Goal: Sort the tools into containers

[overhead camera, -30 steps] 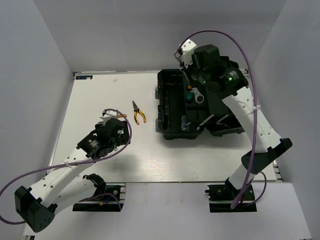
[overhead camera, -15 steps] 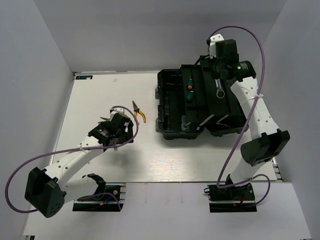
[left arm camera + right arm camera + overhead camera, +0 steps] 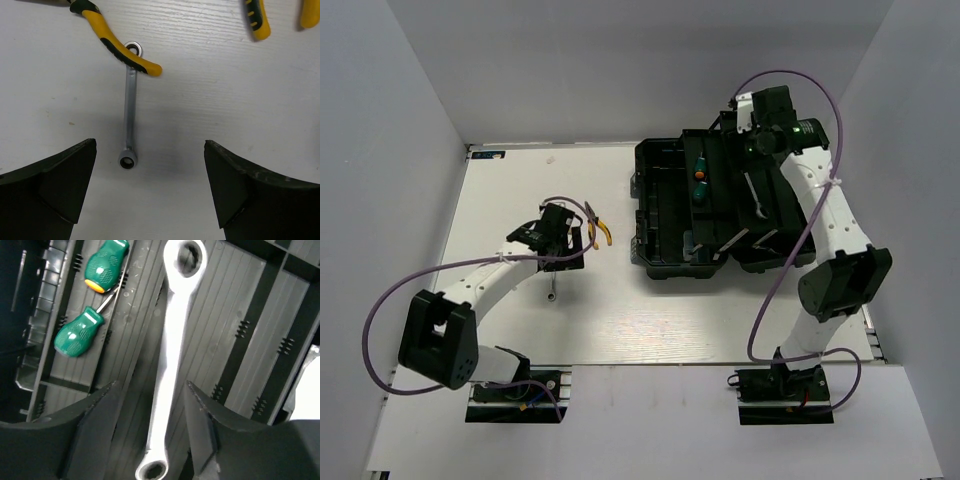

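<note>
Screwdrivers point(image 3: 77, 333) and long wrench point(image 3: 167, 355) are sitting in the toolbox point(image 3: 660, 240), right gripper point(image 3: 151, 387) released; left gripper point(image 3: 150, 144), spread wide, is hovering over small wrench point(image 3: 129, 115) and pliers point(image 3: 115, 47).

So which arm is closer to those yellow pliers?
Left. Its open gripper hovers just beside the pliers on the table; the right gripper is well away, over the black toolbox.

The white worktop point(image 3: 620, 330) carries an open black toolbox point(image 3: 665, 215) on its right side. Yellow-handled pliers point(image 3: 597, 226) lie to the left of the box. A small silver wrench point(image 3: 130, 105) lies flat, one ring end touching a yellow handle point(image 3: 120, 47).
</note>
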